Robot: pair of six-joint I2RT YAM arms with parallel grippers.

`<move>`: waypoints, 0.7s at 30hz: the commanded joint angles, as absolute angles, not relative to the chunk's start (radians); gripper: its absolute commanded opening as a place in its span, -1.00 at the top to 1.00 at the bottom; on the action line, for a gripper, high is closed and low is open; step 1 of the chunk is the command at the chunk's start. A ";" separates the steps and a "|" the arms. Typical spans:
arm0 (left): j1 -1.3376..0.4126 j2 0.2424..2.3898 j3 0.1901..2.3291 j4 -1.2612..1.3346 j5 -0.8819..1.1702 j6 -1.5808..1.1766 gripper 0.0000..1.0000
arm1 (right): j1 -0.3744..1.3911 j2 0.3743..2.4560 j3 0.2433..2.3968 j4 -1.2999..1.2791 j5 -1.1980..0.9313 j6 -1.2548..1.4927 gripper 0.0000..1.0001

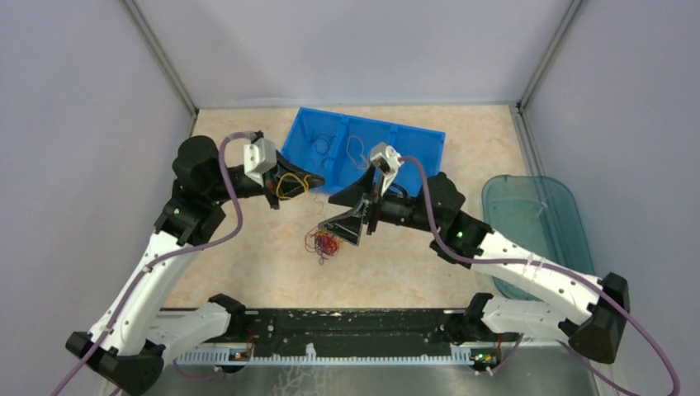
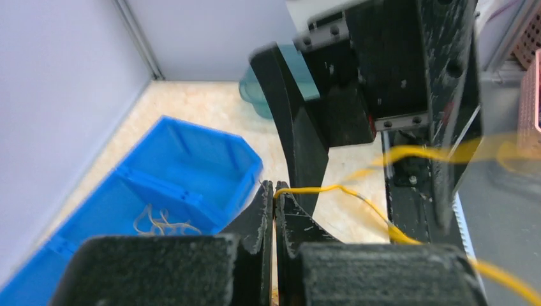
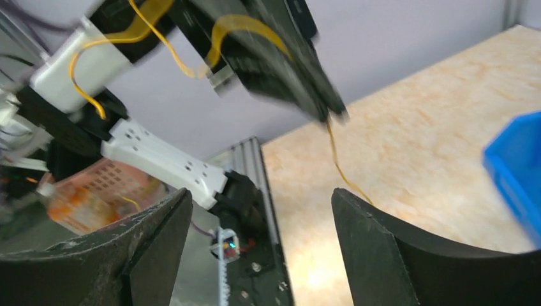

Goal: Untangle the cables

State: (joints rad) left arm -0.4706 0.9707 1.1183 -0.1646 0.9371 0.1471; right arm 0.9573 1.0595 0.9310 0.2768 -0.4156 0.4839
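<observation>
The bin [image 1: 363, 153] lies on the desk [image 1: 248, 272] behind both end effectors. The cable heap [image 1: 324, 242] lies just before the right end effector [image 1: 337, 214], with a tub [image 1: 532, 223] well to its right. One strand [image 2: 319, 189] sits between the left end effector [image 2: 274, 194] fingers.

We find a loose clump of red and orange cables [image 1: 323, 242] lying at the bench's middle. One yellow cable [image 2: 332, 189] hangs looped above the bench, one end pinched in the left gripper [image 2: 274, 191]. More thin cables [image 2: 161, 222] lie curled in the blue bin [image 1: 417, 153] near the far edge.
</observation>
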 commanded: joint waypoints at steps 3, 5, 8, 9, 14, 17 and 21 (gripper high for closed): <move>-0.473 0.989 1.274 -0.165 0.937 0.177 0.99 | 0.956 0.923 0.809 0.191 -0.297 0.201 -0.68; -0.473 0.994 1.306 -0.177 0.949 0.168 0.99 | 0.956 0.919 0.748 0.234 -0.247 0.159 -0.69; -0.473 0.998 1.340 -0.188 0.954 0.151 0.99 | 0.956 0.955 0.716 0.378 -0.238 0.134 -0.70; -0.473 0.997 1.348 -0.190 0.955 0.147 0.99 | 0.956 0.979 0.720 0.423 -0.252 0.136 -0.71; -0.473 1.002 1.385 -0.211 0.960 0.137 0.99 | 0.971 1.129 0.783 0.575 -0.291 0.145 -0.70; -0.473 1.015 1.416 -0.215 0.964 0.125 0.99 | 0.983 1.234 0.821 0.629 -0.312 0.166 -0.61; -0.474 1.038 1.468 -0.214 0.969 0.106 0.99 | 1.008 1.343 0.830 0.714 -0.299 0.202 -0.47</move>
